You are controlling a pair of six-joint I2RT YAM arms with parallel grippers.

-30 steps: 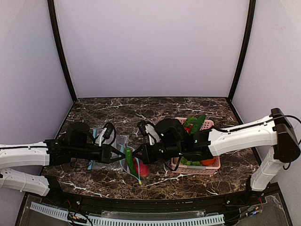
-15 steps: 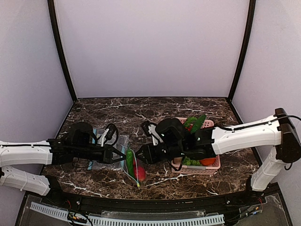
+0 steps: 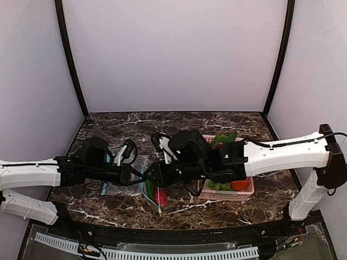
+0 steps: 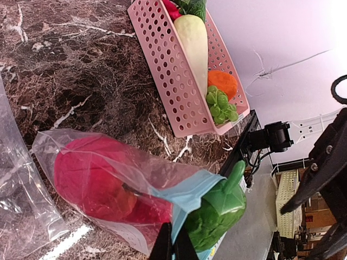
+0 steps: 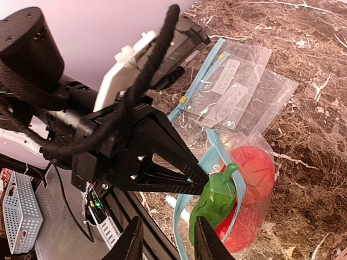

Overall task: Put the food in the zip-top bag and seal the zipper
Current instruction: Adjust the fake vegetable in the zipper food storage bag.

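Three pale lilac walls point(image 3: 173, 54) enclose the dark marbled table point(image 3: 135, 127); left fingers point(image 5: 162, 185) pinch the zipper point(image 4: 184, 190), right fingers point(image 5: 133, 241) parted.

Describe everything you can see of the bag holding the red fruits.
The bag is clear, crinkled plastic with a light blue zipper along its mouth. It rests on the marble table, bulging around two red fruits. Its mouth is unsealed: a green pepper sticks out through it. The left claw pinches the zipper edge.
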